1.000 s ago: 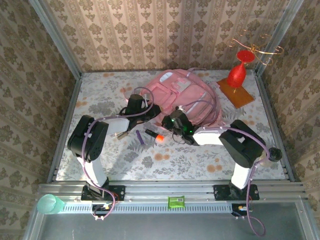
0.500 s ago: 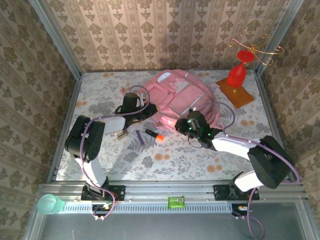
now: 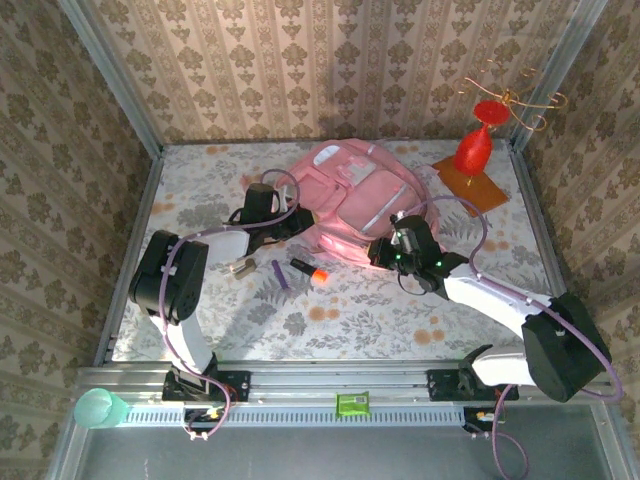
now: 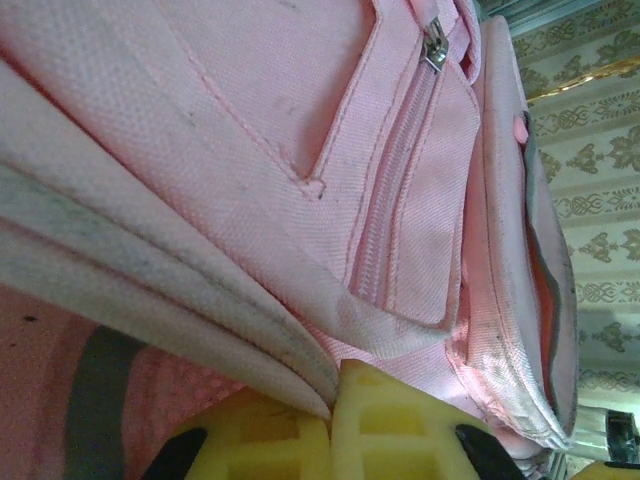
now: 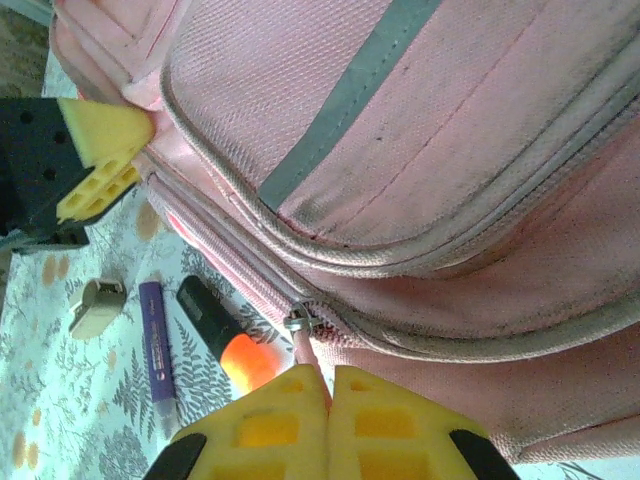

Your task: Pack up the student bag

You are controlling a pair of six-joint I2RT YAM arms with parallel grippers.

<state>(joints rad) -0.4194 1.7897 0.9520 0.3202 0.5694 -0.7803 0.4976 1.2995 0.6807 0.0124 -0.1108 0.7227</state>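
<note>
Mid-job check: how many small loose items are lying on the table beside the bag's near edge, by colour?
Purple pen: 1
Black marker with orange end: 1
Small beige piece, kind unclear: 1
Total: 3

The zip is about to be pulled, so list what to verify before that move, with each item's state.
1. Right gripper shut on the zipper pull: ok.
2. Left gripper clamped on the student bag's edge fabric, bracing it: ok.
3. Opening wide enough for packing: cannot tell.
4. Marker, purple pen and small beige piece inside the bag: not ok, all lie on the table beside it.
</note>
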